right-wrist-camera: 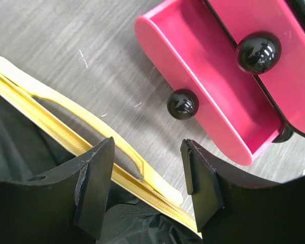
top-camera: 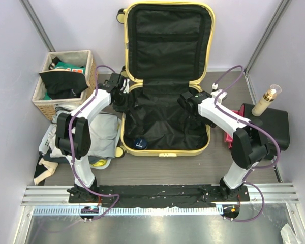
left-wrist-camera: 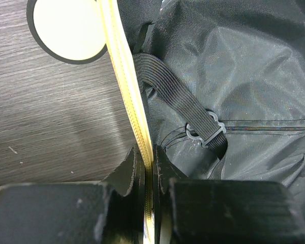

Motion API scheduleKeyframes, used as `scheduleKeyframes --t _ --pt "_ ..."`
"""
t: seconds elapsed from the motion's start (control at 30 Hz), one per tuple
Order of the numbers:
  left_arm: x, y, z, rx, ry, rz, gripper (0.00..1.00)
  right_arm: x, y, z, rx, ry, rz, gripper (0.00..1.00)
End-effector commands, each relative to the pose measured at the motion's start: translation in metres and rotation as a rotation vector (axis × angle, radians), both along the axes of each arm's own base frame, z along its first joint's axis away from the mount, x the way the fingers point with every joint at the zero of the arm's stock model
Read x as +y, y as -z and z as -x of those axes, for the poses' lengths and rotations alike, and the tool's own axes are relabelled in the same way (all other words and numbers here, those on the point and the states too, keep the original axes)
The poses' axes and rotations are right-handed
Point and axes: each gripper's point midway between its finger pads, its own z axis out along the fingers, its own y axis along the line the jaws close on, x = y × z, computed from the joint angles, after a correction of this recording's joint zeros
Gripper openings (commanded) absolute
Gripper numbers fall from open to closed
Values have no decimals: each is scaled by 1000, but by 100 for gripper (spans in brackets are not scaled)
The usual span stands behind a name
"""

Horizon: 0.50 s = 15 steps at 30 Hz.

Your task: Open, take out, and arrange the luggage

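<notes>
Dark grey wood-grain table (top-camera: 168,170), pale lilac wall panels (top-camera: 10,51) on 3 sides, metal posts (top-camera: 36,23) in the back corners, aluminium rail (top-camera: 157,194) along the near edge. Mid-table toward the back sits the luggage (top-camera: 165,81), open: lid raised at the back wall, base flat, black lining showing. L gripper (left-wrist-camera: 148,170) is clamped tight on its yellow left rim, near a cream caster wheel (left-wrist-camera: 66,28); an elastic strap (left-wrist-camera: 173,99) runs just inside. R gripper (right-wrist-camera: 147,175) is at the right rim, fingers spread apart, holding nothing, rim passing under the gap. Wicker basket (top-camera: 44,108) of clothes back-left; grey clothes pile (top-camera: 104,134) beside the base. Black case (top-camera: 274,129) w/ pink edge on the right, bottle (top-camera: 267,100) on it.
</notes>
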Motion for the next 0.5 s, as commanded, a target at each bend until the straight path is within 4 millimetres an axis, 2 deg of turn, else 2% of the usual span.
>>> scheduleKeyframes --t 0.0,0.2,0.23,0.27,0.3,0.33,0.37,0.4,0.43,0.47 --pt "-20 -38 -17 -117 84 74 0 2 -27 -7 -107 -32 -35 63" --pt "-19 -39 -17 -123 83 70 0 10 -54 -7 -168 -136 -85 62" --pt "-19 -39 -17 -121 83 72 0 14 -59 -9 -172 -183 -94 62" --pt "-19 -39 -17 -120 84 74 0 20 -68 -11 -166 -308 -80 62" --pt "-19 -39 -17 -120 86 74 0 36 -68 -11 -160 -418 -142 62" --pt "-20 -39 -17 -123 87 76 0 62 -83 -27 -257 -555 -206 62" --pt "-20 -39 -17 -123 88 76 0 68 -84 -12 -257 -740 -194 62" --pt "-20 -39 -17 -121 88 76 0 87 -89 -10 -307 -881 -235 62" --pt "-19 -38 -17 -122 88 72 0 126 -110 -10 -443 -1070 -342 64" --pt "-19 -38 -17 -120 89 71 0 129 -99 -2 -452 -1118 -357 74"
